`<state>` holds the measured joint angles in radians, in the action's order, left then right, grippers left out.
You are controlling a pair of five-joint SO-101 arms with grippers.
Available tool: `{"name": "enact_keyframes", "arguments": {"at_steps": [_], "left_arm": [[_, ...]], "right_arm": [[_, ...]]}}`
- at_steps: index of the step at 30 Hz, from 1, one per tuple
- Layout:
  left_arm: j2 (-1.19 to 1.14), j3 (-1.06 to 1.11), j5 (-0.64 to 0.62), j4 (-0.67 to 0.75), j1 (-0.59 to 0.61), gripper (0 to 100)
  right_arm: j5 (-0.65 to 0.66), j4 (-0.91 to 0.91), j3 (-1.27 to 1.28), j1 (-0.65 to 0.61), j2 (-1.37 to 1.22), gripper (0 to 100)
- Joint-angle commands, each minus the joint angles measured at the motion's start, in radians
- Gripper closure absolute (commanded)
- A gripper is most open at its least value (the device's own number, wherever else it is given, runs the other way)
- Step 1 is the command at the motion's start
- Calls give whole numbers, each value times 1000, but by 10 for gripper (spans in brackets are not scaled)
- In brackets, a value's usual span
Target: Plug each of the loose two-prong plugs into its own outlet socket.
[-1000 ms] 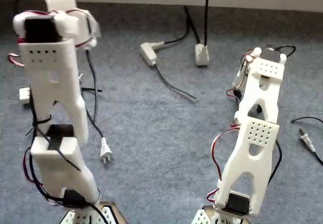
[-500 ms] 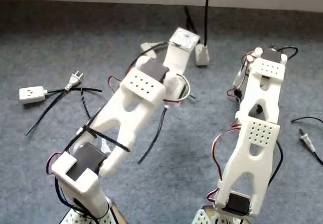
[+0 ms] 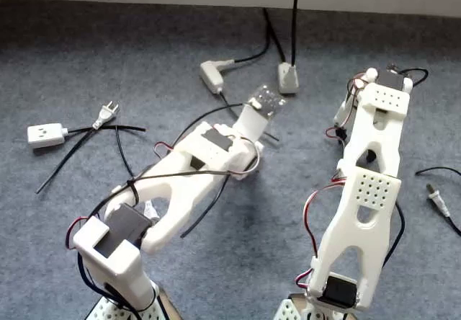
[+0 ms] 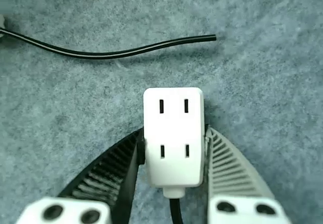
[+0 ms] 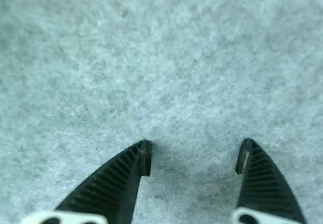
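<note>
The left gripper (image 4: 174, 135) pinched a white socket (image 4: 173, 115) by its two long sides. The slots faced the wrist camera and the socket's own cord ran out between the fingers, a hold that, I judge, kept the slotted face bare for a plug. In the high view the left arm (image 3: 191, 172) lay stretched low toward the middle of the carpet (image 3: 302, 190), which put the socket close to the floor, near a thin black cord (image 4: 116, 51) with a loose end; whether it rested on the carpet I could not tell. The right gripper (image 5: 194, 163) hung spread over bare carpet with nothing between its fingers, its arm (image 3: 371, 183) folded upright, which probably left it free to fetch a plug. One plug (image 3: 108, 111) lay at the far left just beside another socket (image 3: 42, 134). A second plug (image 3: 434, 198) lay at the right edge, well apart from the held socket. A third socket (image 3: 288, 79) stood near the back. A plug was already seated in a white socket near the back middle, so the task looked partly done.
</note>
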<state>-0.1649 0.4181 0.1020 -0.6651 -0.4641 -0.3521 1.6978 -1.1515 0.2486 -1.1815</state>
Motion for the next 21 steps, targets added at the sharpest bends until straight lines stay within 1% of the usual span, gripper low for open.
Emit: {"name": "enact_keyframes", "arguments": {"at_steps": [1,4,7,9,11,14,16,19,21], "left_arm": [[64,-4,12,32,81,762],[85,-22,12,28,124,752],[165,-73,9,-75,185,752],[228,-125,-31,-164,211,752],[298,-183,-137,-256,242,752],[410,-283,-361,-437,303,752],[483,-332,-482,-559,355,752],[575,-361,-582,-704,444,752],[615,-361,-601,-783,506,752]], "right_arm": [[-15,13,-4,25,-13,731],[-15,13,-4,25,-13,731],[-14,13,-4,25,-13,731],[-14,13,-4,25,-13,731],[-14,13,-4,25,-13,731],[-14,13,-4,24,-13,731],[-14,13,-4,24,-13,731],[-14,13,-4,24,-13,731],[-14,13,-4,24,-13,731]]}}
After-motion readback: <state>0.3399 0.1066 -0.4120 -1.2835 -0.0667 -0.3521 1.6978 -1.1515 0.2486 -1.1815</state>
